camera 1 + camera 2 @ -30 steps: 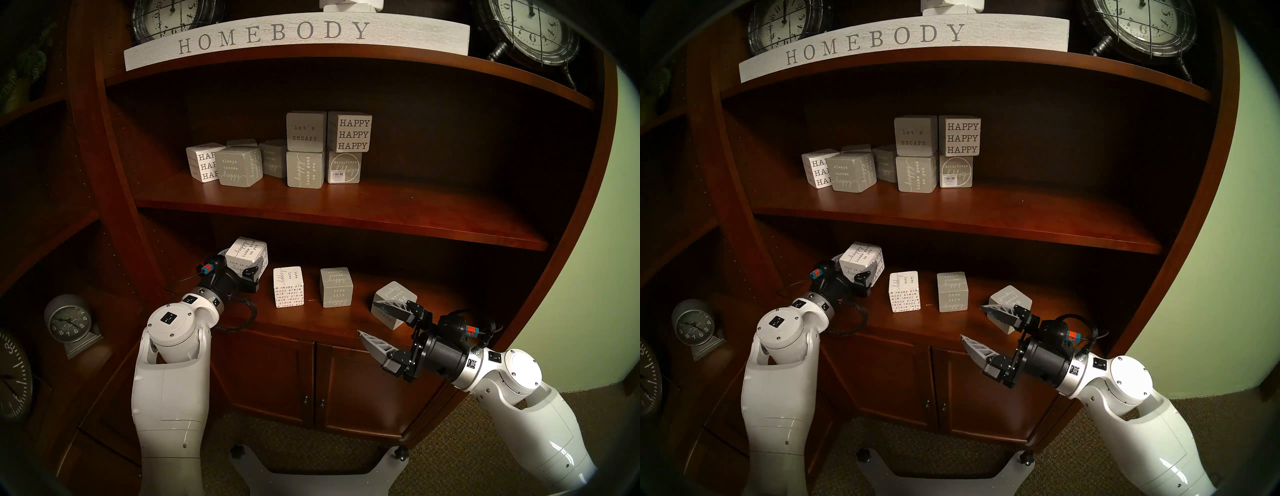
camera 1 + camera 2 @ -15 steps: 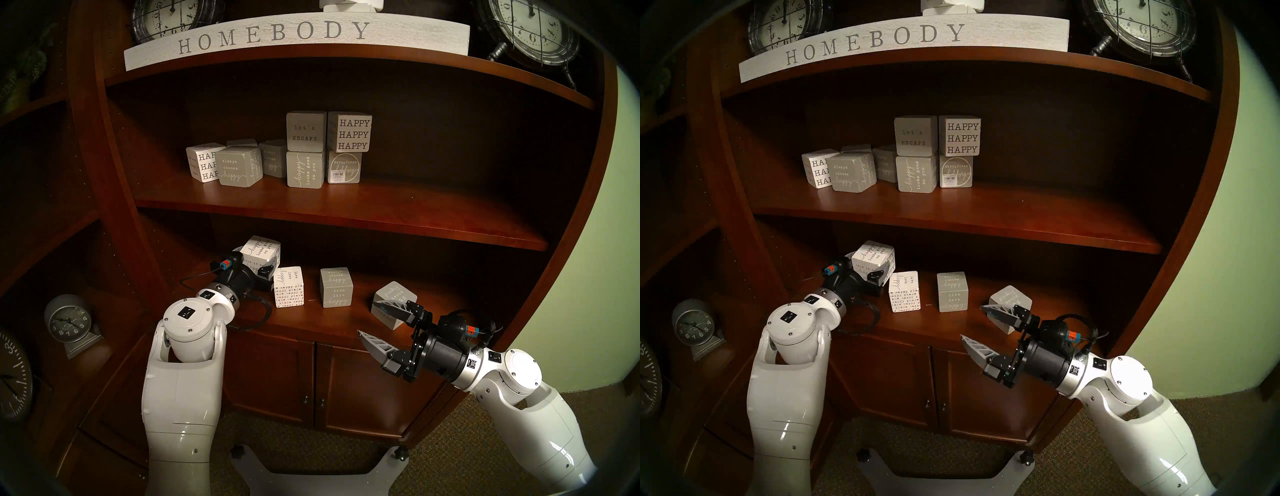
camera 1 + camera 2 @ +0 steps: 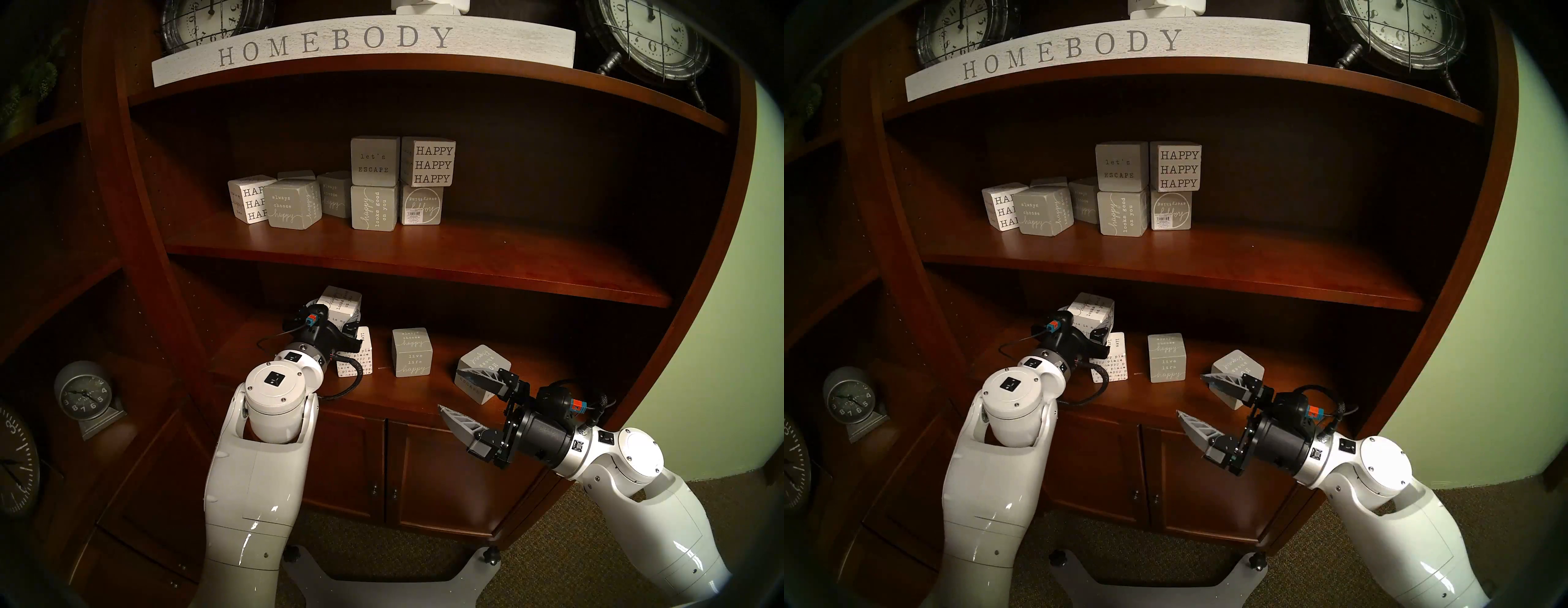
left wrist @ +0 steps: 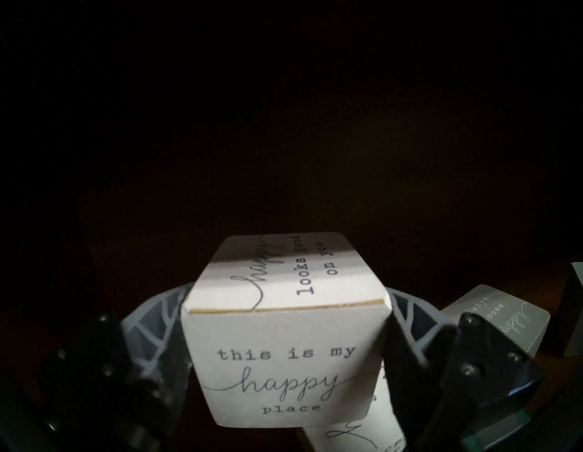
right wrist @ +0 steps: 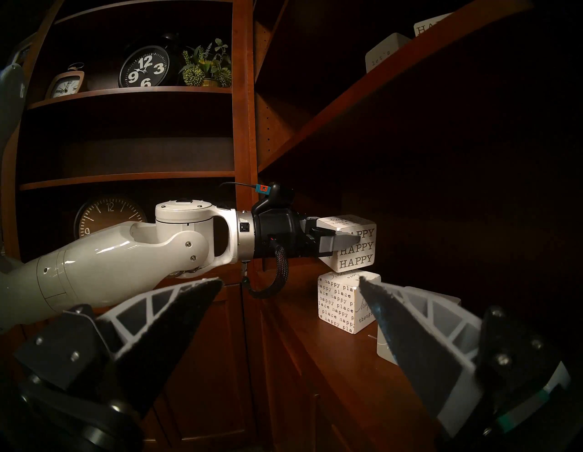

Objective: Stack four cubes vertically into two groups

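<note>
My left gripper (image 3: pixel 335 316) (image 4: pixel 284 315) is shut on the white "this is my happy place" cube (image 3: pixel 341 303) (image 5: pixel 350 243). It holds that cube level, just above the white "happy place" type cube (image 3: pixel 360 356) (image 5: pixel 337 303) on the lower shelf; I cannot tell whether they touch. To the right stands the grey "live life happy" cube (image 3: pixel 411 352). Further right, a second grey cube (image 3: pixel 483 365) sits corner-on. My right gripper (image 3: pixel 452 390) (image 5: pixel 290 279) is open and empty at the shelf's front edge, its upper finger in front of that grey cube.
The middle shelf board (image 3: pixel 424 276) hangs close over the held cube. Several more lettered cubes (image 3: pixel 373 182) stand on it, some in pairs. Cabinet doors (image 3: pixel 382 463) lie below the lower shelf, and clocks (image 3: pixel 85 397) fill the side shelves.
My left arm has carried the white cube to the right, from the shelf's left end to above the "happy place" type cube. The right arm has not moved.
</note>
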Controlling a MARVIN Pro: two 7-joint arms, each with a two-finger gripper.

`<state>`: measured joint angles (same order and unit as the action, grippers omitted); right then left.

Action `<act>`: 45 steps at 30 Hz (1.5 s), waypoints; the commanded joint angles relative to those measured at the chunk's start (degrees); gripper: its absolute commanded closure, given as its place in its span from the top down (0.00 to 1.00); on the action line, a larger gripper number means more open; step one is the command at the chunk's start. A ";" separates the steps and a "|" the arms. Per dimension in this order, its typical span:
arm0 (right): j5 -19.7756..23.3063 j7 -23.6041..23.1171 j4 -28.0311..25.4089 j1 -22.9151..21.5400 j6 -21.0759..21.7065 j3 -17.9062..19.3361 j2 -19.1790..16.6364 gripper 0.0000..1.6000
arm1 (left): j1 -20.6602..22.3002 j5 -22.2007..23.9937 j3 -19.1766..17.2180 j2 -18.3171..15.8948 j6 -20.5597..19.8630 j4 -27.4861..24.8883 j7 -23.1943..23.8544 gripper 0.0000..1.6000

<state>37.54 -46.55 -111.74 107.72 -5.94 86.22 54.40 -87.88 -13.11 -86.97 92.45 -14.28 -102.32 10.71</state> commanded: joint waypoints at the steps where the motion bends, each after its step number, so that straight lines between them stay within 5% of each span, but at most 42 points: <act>1: 0.21 -0.06 -0.77 -0.09 0.16 0.10 -0.05 1.00 | 0.13 1.41 2.37 -0.19 -0.31 -2.70 -3.33 0.00; 24: 0.18 -0.10 -0.78 -0.08 0.21 0.13 0.00 1.00 | -1.48 5.21 5.47 -0.67 -0.64 -3.95 -7.57 0.00; 45: 0.15 -0.14 -0.77 -0.09 0.22 0.16 0.05 1.00 | 0.78 7.69 11.14 -0.84 -2.20 -1.61 -18.06 0.00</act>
<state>37.49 -46.62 -111.74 107.73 -5.84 86.29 54.48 -89.18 -5.94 -77.93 91.48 -16.21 -103.06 -3.59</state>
